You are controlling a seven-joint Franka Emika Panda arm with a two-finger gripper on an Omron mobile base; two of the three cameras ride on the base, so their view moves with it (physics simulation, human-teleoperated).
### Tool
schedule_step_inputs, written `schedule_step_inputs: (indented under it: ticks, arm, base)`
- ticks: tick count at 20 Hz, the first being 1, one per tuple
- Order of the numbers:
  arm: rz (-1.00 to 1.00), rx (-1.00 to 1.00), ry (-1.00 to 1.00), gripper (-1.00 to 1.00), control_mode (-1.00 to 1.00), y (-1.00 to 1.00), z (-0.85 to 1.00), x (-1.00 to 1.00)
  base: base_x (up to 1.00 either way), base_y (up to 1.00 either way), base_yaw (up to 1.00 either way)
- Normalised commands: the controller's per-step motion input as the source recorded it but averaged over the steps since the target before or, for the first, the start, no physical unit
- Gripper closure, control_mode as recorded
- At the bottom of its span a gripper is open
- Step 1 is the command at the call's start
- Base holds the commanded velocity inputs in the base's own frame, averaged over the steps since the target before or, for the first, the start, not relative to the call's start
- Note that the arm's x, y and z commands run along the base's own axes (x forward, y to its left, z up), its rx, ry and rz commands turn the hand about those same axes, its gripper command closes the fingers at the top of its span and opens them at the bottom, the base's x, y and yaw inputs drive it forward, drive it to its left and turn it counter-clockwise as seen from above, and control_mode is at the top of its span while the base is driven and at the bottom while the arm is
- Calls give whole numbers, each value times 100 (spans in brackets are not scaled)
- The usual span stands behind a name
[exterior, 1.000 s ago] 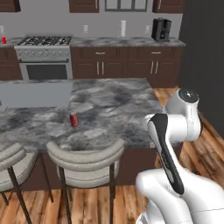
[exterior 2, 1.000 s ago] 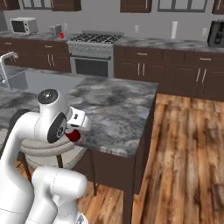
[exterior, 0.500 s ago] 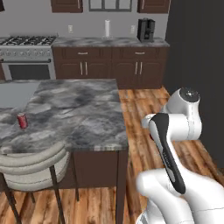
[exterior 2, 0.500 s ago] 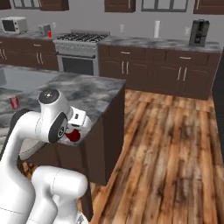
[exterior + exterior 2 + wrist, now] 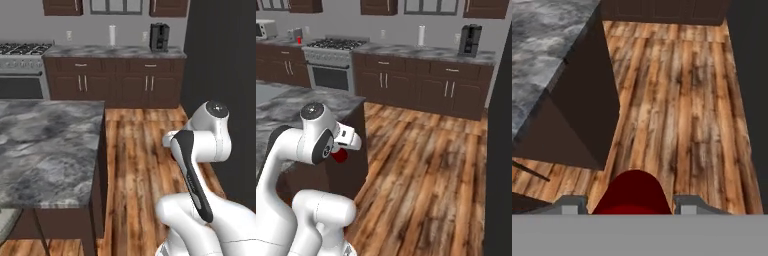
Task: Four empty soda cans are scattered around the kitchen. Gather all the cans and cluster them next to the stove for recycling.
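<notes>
The gripper [image 5: 631, 207] is holding a red soda can [image 5: 632, 192], and the can is sitting between the two finger tips [image 5: 571, 204] at the bottom of the hand view. In the right base view the same can [image 5: 340, 155] is showing as a red shape under the white hand, just in front of the dark end wall of the island [image 5: 351, 150]. The arm is folding close to its own body: the upper link is rising, the elbow is bending, and the hand is hanging low and looking forward and down at the wooden floor [image 5: 682, 110].

The island with the grey marble top [image 5: 45, 150] is standing on the left side of the arm, and its near right corner is close to the hand. The floor beside it is running toward the back cabinets [image 5: 421, 85].

The stove [image 5: 333, 62] is standing far from the gripper, along the back counter at its left part. One more small red can [image 5: 299, 40] is standing on the counter just left of the stove, beside the toaster [image 5: 265, 30]. On the back counter, right of the stove, a white paper towel roll [image 5: 421, 35] and a black coffee machine [image 5: 470, 40] are standing. A tall dark wall [image 5: 225, 75] is rising on the right side.
</notes>
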Motion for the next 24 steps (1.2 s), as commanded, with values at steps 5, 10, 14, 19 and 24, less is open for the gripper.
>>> schedule_step_inputs:
  ticks: [5,10,14,19,24]
  arm:
    - [0,0,0,100,100,0,0,0]
    - [0,0,0,100,100,0,0,0]
    - [0,0,0,100,100,0,0,0]
    - [0,0,0,100,100,0,0,0]
    - [0,0,0,100,100,0,0,0]
  base:
    - [100,-100,8]
    - [100,-99,12]
    - [100,-86,14]
    - [100,-12,1]
    - [100,3,-1]
